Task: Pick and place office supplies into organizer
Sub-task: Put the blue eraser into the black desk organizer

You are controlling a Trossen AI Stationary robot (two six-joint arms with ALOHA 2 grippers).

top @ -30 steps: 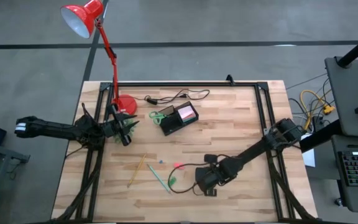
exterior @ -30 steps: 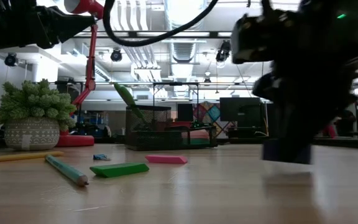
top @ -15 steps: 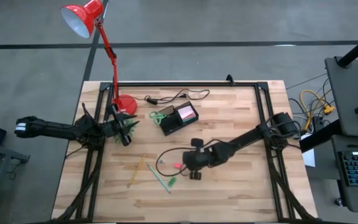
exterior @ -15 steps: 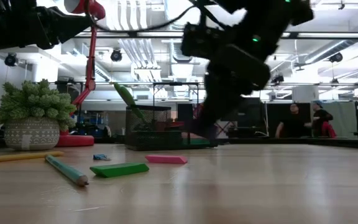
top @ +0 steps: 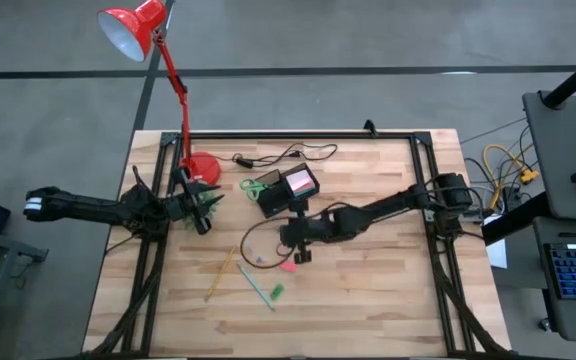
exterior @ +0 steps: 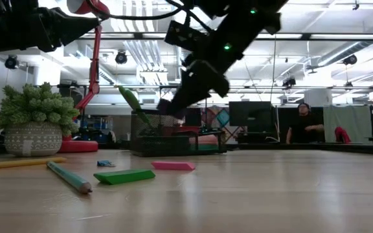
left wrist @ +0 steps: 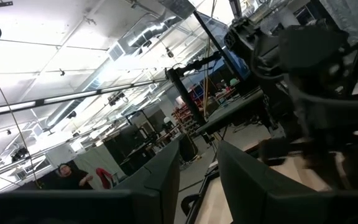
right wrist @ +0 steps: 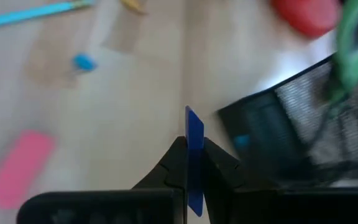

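My right gripper [top: 290,250] hangs above the table just near-side of the black mesh organizer [top: 286,192], shut on a small thin blue piece [right wrist: 194,134]. The organizer [right wrist: 291,127] holds a pink pad, and green-handled scissors [top: 257,187] lie against its left side. On the wood lie a pink piece [top: 288,266], a green piece [top: 276,292], a tiny blue piece [top: 260,262], a yellow pencil [top: 220,272] and a blue-green pencil [top: 256,287]. My left gripper [top: 200,213] waits open at the table's left, beside a small potted plant [exterior: 34,126]. My right gripper pinches the thin blue piece between its two fingertips [right wrist: 178,158]. The piece stands edge-on, and its free end [right wrist: 193,121] sticks out past the tips. The fingers slant down from the table's right. In the low view the piece [exterior: 167,107] is lifted clear of the table.
A red desk lamp stands with its round base [top: 204,168] at the far left. A black cable [top: 288,155] lies along the far edge behind the organizer. A dark cable loop [top: 253,245] hangs by my right gripper. A person is in the room beyond [exterior: 300,126].
My right gripper, shut on the blue piece, has risen off the near part of the table and travelled toward the far left, up to the organizer. The piece has gone with it, lifted clear. The loose items on the wood have stayed in place.
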